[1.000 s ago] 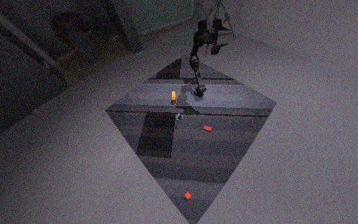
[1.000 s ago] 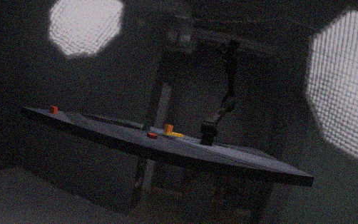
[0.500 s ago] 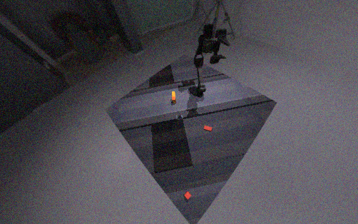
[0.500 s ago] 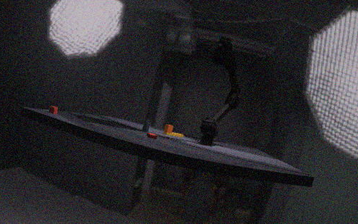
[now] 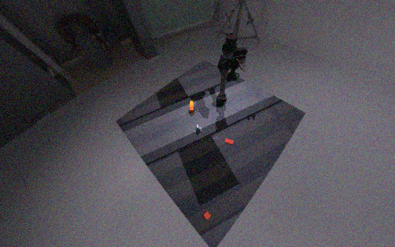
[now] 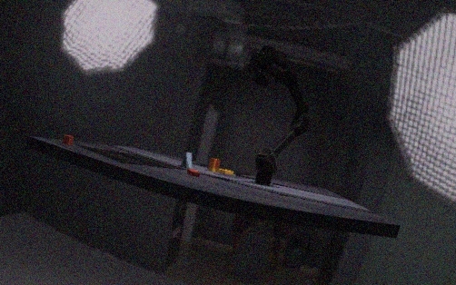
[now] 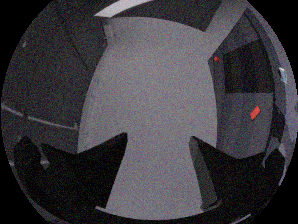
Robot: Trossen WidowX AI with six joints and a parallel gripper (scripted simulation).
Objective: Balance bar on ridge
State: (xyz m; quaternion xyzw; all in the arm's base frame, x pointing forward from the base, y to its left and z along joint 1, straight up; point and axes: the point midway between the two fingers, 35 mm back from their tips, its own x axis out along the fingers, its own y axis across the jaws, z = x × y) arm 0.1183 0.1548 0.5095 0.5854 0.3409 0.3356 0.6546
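An orange block (image 5: 191, 105) (image 6: 213, 163) stands on the table (image 5: 265, 157) (image 6: 302, 206) near the middle of the light strip. A short yellow bar (image 6: 226, 171) lies low beside it and seems to touch the table on one end. In the top view the two merge into one orange-yellow shape. My gripper (image 5: 220, 103) (image 6: 263, 180) (image 7: 158, 139) is open and empty. It is raised high above the table, well away from the orange block. The wrist view shows only bare floor between the fingers.
A small white piece (image 5: 198, 127) (image 6: 188, 160) stands upright near the dark rail. A red block (image 5: 229, 141) (image 6: 193, 172) (image 7: 254, 112) lies past the rail, and another red block (image 5: 207, 215) (image 6: 68, 139) lies near the far corner.
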